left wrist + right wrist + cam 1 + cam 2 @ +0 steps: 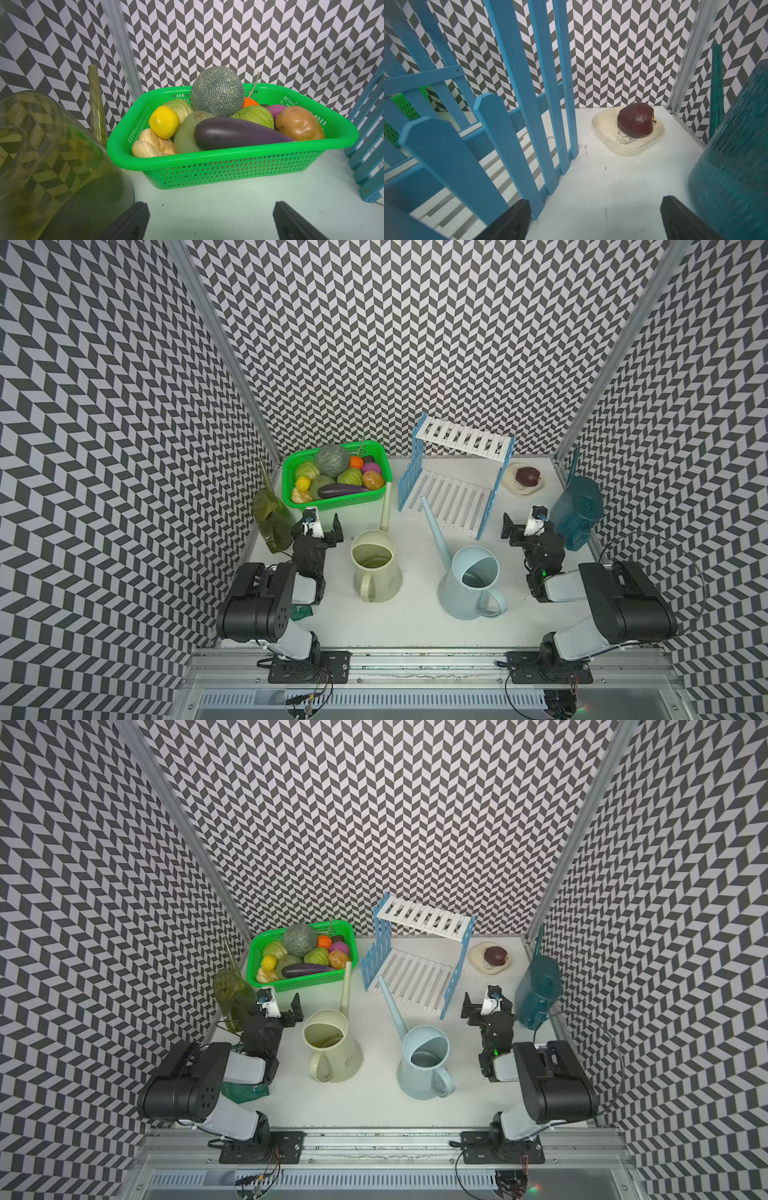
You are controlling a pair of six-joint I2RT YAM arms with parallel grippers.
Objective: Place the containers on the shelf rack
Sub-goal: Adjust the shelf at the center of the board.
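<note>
Four containers stand on the counter [415,622], all off the shelf rack [451,493]; cream can [376,568] and pale blue can [471,585] mid-counter; olive-green can [270,522] beside my left claw [318,526]; dark teal can [577,510] beside my right claw [525,524]; both claws spread apart, gripping nothing.

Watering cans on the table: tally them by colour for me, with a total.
Cream watering can: 1
Pale blue watering can: 1
Olive-green watering can: 1
Dark teal watering can: 1
Total: 4
</note>
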